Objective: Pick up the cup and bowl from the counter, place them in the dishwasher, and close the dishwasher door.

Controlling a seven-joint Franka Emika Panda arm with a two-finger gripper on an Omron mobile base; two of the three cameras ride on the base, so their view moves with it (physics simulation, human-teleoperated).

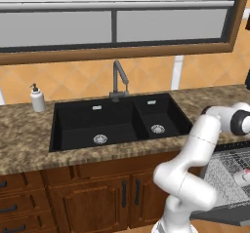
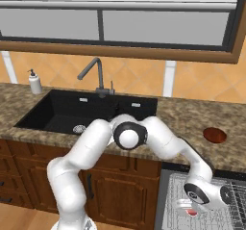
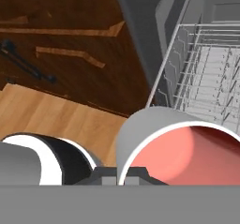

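The cup (image 3: 187, 155), pale with a red inside, looms large in the hand view, and my gripper (image 3: 121, 177) is shut on its rim. In the right base view my gripper (image 2: 190, 205) holds the cup (image 2: 191, 210) low over the dishwasher's grey wire rack (image 2: 170, 195). The dark reddish-brown bowl (image 2: 215, 135) rests on the speckled counter (image 2: 182, 113) to the right of the sink, above the dishwasher. The dishwasher door (image 1: 219, 216) lies dropped open beneath the pulled-out rack (image 1: 227, 171).
A black double sink (image 1: 117, 122) with a grey faucet (image 1: 118, 81) fills the counter's middle. A white soap dispenser (image 1: 37, 99) stands at its left. Brown cabinet doors (image 2: 110, 190) flank the dishwasher, with wooden floor (image 3: 70, 120) below.
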